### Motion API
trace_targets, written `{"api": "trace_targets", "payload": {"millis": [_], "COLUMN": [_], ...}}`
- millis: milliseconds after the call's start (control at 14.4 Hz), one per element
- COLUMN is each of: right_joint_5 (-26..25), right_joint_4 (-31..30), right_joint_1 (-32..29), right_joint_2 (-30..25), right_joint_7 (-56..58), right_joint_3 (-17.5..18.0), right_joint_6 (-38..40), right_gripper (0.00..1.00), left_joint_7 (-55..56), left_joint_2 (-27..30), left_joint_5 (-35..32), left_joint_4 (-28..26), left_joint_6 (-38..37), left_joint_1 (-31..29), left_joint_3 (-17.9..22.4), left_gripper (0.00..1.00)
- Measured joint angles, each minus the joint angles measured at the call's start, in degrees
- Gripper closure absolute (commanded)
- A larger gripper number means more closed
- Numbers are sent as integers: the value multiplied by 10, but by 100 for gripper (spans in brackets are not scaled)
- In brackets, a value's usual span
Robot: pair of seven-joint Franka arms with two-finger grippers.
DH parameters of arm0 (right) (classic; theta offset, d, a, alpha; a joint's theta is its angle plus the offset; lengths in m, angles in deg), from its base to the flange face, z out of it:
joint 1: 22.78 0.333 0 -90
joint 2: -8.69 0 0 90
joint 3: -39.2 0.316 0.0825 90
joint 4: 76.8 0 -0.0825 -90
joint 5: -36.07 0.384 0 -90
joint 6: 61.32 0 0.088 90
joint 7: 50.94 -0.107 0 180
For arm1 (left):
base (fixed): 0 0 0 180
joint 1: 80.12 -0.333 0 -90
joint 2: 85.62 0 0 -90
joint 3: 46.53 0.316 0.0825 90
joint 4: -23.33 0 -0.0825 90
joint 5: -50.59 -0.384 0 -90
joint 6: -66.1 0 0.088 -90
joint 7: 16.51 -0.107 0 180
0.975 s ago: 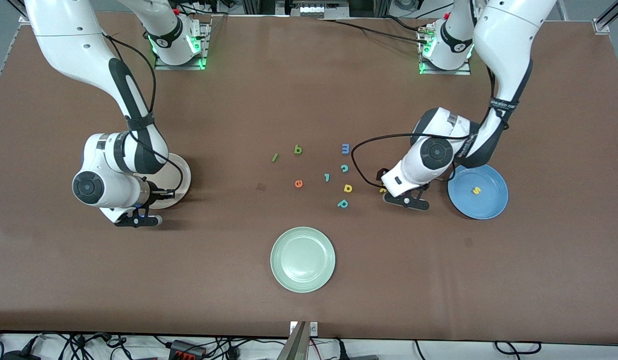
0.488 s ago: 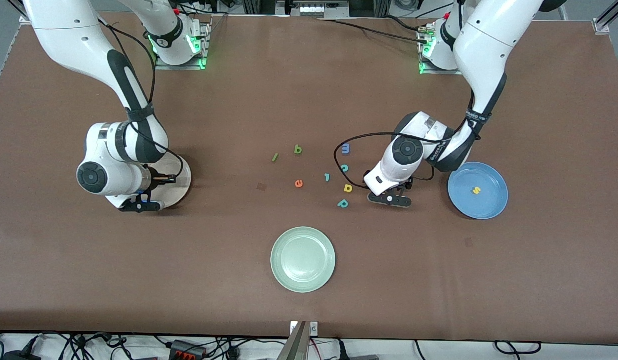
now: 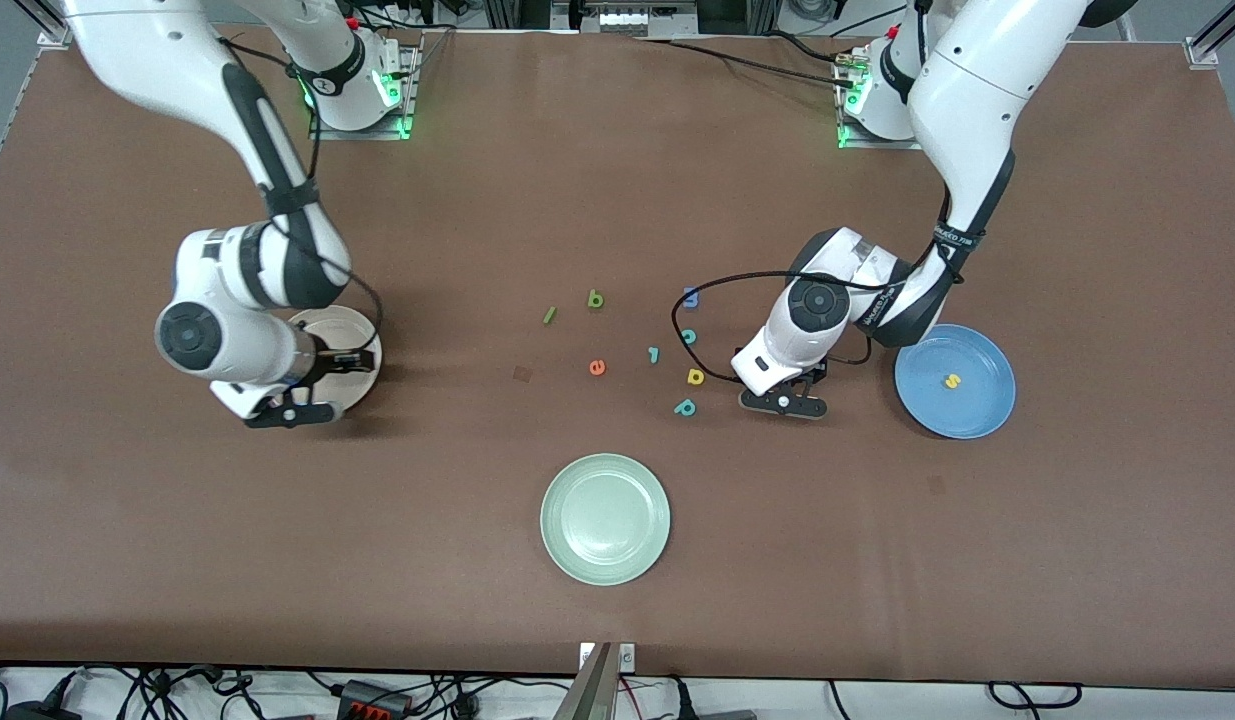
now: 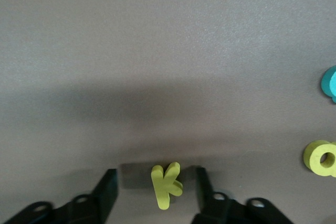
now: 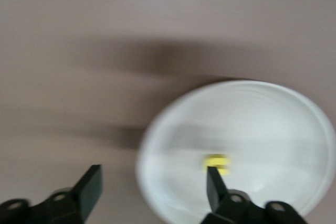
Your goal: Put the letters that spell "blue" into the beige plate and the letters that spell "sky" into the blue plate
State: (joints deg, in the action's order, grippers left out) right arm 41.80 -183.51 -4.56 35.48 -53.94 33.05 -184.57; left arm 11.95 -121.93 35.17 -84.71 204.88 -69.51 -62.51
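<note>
The yellow "k" [image 4: 166, 184] lies flat on the table between the fingers [image 4: 106, 195] of my left gripper [image 4: 155, 192]. The jaws are open, with a gap on each side of the letter. In the front view my left gripper [image 3: 782, 402] hides it, beside the blue plate [image 3: 982, 352], which holds the yellow "s" [image 3: 952, 380]. My right gripper [image 3: 289, 412] hangs open and empty over the rim of the beige plate [image 3: 349, 322]; a small yellow letter [image 5: 217, 163] lies in the beige plate [image 5: 273, 124]. Green "b" [image 3: 595, 298], dark green "l" [image 3: 549, 315] and orange "e" [image 3: 597, 367] lie mid-table.
Near my left gripper lie a yellow "a" [image 3: 694, 376], teal "p" [image 3: 685, 406], teal "c" [image 3: 688, 336], a teal hooked piece [image 3: 654, 353] and a blue "m" [image 3: 690, 296]. A pale green plate [image 3: 605, 518] sits nearer the front camera.
My left arm came down beside the blue plate and settled over the "k", its jaws narrowing. My right gripper opened above the beige plate.
</note>
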Motion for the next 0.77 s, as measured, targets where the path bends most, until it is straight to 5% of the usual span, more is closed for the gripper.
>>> {"api": "trace_targets", "payload": {"millis": [279, 627, 766], "right_joint_5": [3, 112, 125], "right_joint_4": [1, -4, -4], "right_joint_1": [120, 199, 216], "right_joint_2": [7, 40, 46], "right_joint_7": [-165, -243, -278], "right_joint_3": [3, 5, 5], "right_joint_6": [-29, -80, -90], "right_gripper": [0, 1, 9], "left_joint_7": [1, -1, -12], "left_joint_2": [-1, 5, 18], "left_joint_5": [0, -1, -1], "left_joint_4": [0, 8, 29], "left_joint_6": [0, -14, -70], "left_joint_1": [0, -14, -28], "left_joint_3": [0, 0, 0], "left_gripper": [88, 88, 88]}}
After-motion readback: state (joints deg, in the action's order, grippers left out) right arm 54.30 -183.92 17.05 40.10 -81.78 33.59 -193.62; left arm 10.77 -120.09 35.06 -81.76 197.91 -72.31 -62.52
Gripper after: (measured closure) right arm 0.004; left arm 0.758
